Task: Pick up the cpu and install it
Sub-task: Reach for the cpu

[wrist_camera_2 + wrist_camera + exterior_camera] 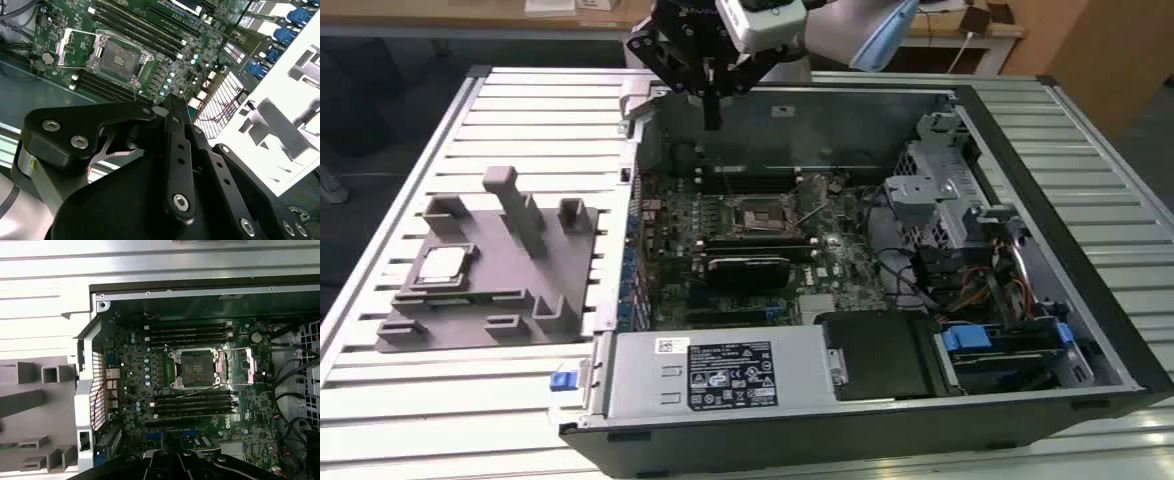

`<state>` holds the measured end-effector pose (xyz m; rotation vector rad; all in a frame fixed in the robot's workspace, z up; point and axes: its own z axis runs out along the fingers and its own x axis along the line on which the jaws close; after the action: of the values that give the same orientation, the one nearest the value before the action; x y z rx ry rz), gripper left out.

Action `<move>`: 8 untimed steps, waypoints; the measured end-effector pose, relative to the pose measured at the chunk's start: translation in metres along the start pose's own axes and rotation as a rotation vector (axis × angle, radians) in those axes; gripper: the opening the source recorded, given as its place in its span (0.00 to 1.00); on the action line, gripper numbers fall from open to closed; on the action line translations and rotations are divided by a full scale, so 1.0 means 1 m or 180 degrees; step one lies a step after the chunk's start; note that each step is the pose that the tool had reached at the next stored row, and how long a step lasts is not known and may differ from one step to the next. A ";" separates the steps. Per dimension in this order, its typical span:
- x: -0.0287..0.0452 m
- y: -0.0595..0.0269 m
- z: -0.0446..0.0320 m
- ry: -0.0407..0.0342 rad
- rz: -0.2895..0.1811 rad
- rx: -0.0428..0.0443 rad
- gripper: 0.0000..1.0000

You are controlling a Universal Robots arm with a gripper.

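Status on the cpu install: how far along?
Done: socket stands open and empty. In hand: gripper hangs above the case at its far wall, apart from the cpu. Left: cpu lies on the grey tray, not yet picked up or seated.

Seen in the exterior view, an open computer case lies on the desk, with a tray just beside it at nine o'clock. The cpu rests on the tray. The socket sits mid-case, with the pincer hanging at its twelve o'clock and the power supply at its six.
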<state>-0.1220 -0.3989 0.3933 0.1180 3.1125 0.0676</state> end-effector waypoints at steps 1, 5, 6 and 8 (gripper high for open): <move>0.0000 0.0000 0.0000 0.0000 0.0000 0.0000 0.11; 0.0000 0.0000 0.0000 0.0000 0.0000 0.0000 0.11; 0.0000 0.0000 0.0000 0.0000 0.0000 0.0000 0.11; 0.0000 0.0000 0.0000 0.0000 0.0000 0.0000 0.11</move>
<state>-0.1220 -0.3989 0.3933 0.1180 3.1125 0.0676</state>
